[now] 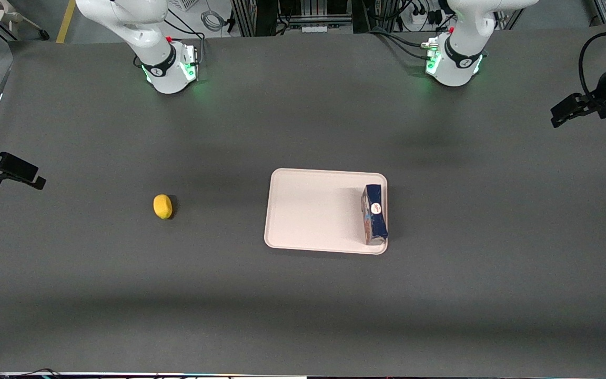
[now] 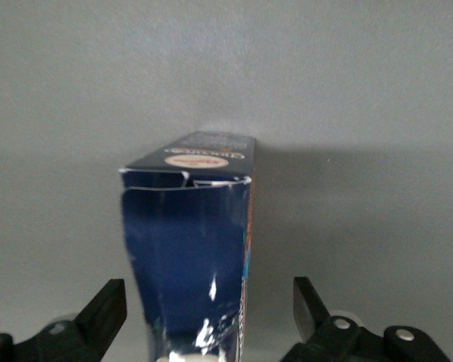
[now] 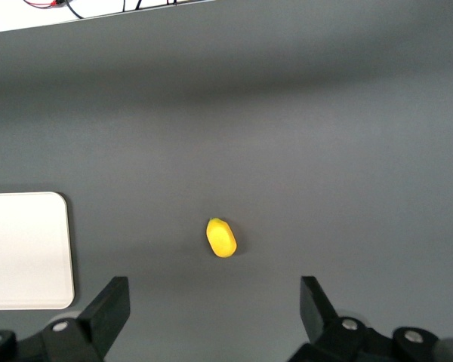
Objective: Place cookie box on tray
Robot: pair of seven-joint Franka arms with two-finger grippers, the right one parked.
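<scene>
The cookie box [image 1: 375, 213], dark blue with a white oval logo, stands on a long narrow side on the pale pink tray [image 1: 308, 210], along the tray's rim toward the working arm's end. In the front view my left gripper [image 1: 561, 113] hangs over the table toward the working arm's end, well apart from the tray, holding nothing. The left wrist view shows the cookie box [image 2: 185, 256] between the spread fingers [image 2: 109, 302] of the gripper [image 2: 209, 290], with a gap on each side. The gripper is open.
A small yellow lemon-like object [image 1: 162, 206] lies on the dark table toward the parked arm's end, apart from the tray; the right wrist view shows the lemon-like object [image 3: 221, 237] and a corner of the tray [image 3: 23, 249]. Both arm bases stand farthest from the front camera.
</scene>
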